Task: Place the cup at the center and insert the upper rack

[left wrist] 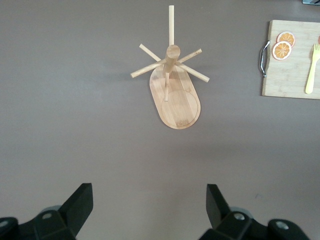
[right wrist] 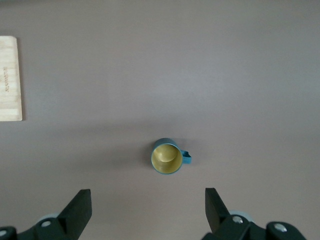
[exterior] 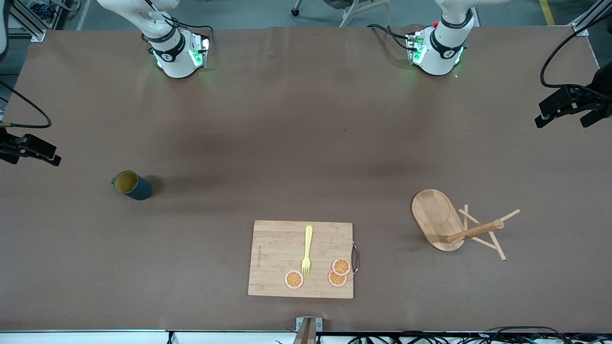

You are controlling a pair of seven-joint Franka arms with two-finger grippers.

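The cup [exterior: 132, 185], dark teal with a yellow inside, stands upright toward the right arm's end of the table. My right gripper [exterior: 31, 155] hangs high over the table's edge at that end. In the right wrist view the right gripper [right wrist: 147, 202] is open and empty, with the cup [right wrist: 166, 157] well below it. The upper rack [exterior: 447, 224], a wooden stand with an oval base, one post and crossing pegs, stands toward the left arm's end. My left gripper [exterior: 562, 118] hovers high near that end. In the left wrist view the left gripper [left wrist: 149, 200] is open and empty above the rack [left wrist: 175, 95].
A rectangular bamboo cutting board [exterior: 272, 258] lies near the front edge between cup and rack. It carries a yellow fork [exterior: 307, 251] and orange slices [exterior: 294, 279]. Its metal handle [exterior: 355, 258] faces the rack. Brown tabletop stretches between the arm bases.
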